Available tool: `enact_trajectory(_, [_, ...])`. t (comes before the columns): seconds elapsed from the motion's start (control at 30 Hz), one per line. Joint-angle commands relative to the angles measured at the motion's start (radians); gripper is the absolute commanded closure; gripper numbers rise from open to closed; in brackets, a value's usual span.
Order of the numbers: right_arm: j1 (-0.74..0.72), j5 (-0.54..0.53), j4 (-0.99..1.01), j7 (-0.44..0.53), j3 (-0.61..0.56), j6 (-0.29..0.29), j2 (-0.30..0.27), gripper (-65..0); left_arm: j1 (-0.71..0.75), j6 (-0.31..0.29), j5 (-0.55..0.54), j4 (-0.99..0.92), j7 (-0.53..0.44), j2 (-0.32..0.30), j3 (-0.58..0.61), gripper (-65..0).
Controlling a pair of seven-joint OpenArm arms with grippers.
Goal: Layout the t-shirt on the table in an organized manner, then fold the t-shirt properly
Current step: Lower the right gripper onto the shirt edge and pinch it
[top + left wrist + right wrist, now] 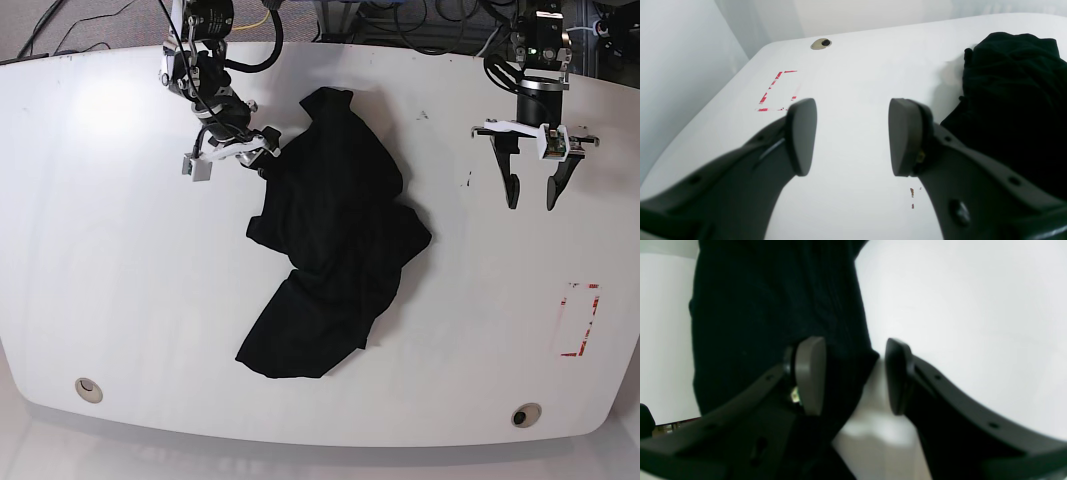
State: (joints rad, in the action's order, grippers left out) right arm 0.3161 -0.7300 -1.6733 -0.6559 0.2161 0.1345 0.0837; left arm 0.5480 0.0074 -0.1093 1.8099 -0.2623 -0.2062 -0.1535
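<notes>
The black t-shirt (335,250) lies crumpled and bunched in the middle of the white table (120,280). My right gripper (262,155) is at the shirt's upper left edge. In the right wrist view it (855,373) is open and straddles the t-shirt (773,306): one finger (810,373) is over the cloth, the other over bare table (957,306). My left gripper (531,200) hangs open over bare table, well to the right of the shirt. In the left wrist view it (851,136) holds nothing, with the t-shirt (1013,100) off to its right.
A red tape rectangle (580,320) marks the table near its right edge, also seen in the left wrist view as red tape (775,91). Grommet holes (88,388) (525,414) sit near the front edge. Cables and equipment crowd the space beyond the far edge.
</notes>
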Motion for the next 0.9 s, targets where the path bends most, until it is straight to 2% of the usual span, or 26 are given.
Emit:
enact_trajectory(0.0, [-0.01,-0.009,-0.012,0.006,-0.004,0.011,0.003,-28.4,0.001,0.004,0.003,0.017,-0.03,-0.008,-0.007,-32.4])
enact_trajectory(0.33, [-0.024,-0.009,0.0,0.006,-0.045,0.007,0.008,-28.4,0.001,0.004,0.003,0.017,-0.03,-0.008,-0.007,-32.4])
enact_trajectory(0.87, [-0.053,-0.009,0.037,0.009,-0.048,0.011,0.017,-28.4,0.001,0.004,0.003,0.017,-0.03,-0.009,-0.007,-32.4])
